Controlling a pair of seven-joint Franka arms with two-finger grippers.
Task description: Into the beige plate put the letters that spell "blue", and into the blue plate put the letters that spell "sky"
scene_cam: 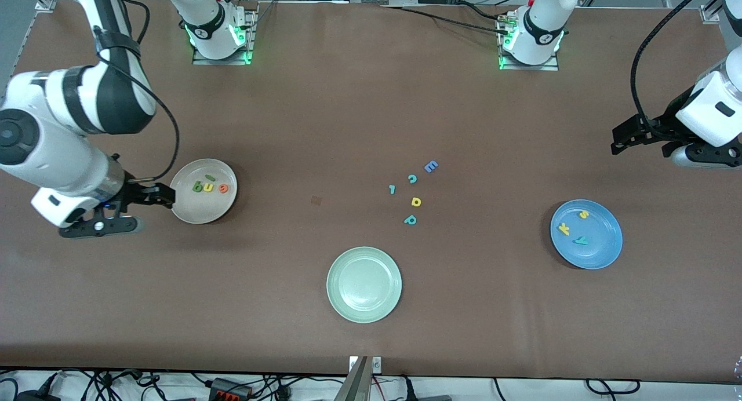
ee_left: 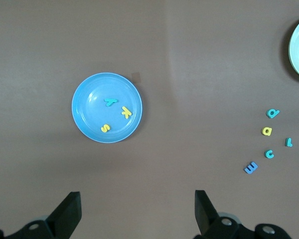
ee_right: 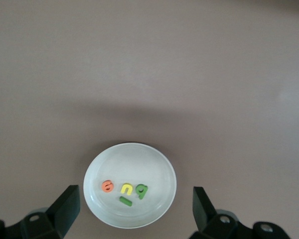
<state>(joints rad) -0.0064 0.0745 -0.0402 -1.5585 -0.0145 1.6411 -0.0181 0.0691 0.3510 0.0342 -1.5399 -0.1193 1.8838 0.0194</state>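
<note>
Both my grippers, the right gripper (scene_cam: 165, 195) at frame left by the beige plate (scene_cam: 185, 210) and the left gripper (scene_cam: 619, 140) upper right, gape empty. The plate holds b (scene_cam: 197, 187), l (scene_cam: 210, 178), u (scene_cam: 209, 187), e (scene_cam: 223, 188); the blue plate (scene_cam: 606, 247) apparently holds s (scene_cam: 584, 214), k (scene_cam: 564, 229), y (scene_cam: 581, 240). Sorting looks unfinished; letters still lie loose mid-table

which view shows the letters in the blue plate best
The left wrist view: it looks straight down on the blue plate, so the yellow s, yellow k and teal y read clearly. The front view shows them smaller, near the left arm's end. The right wrist view misses them entirely.
</note>
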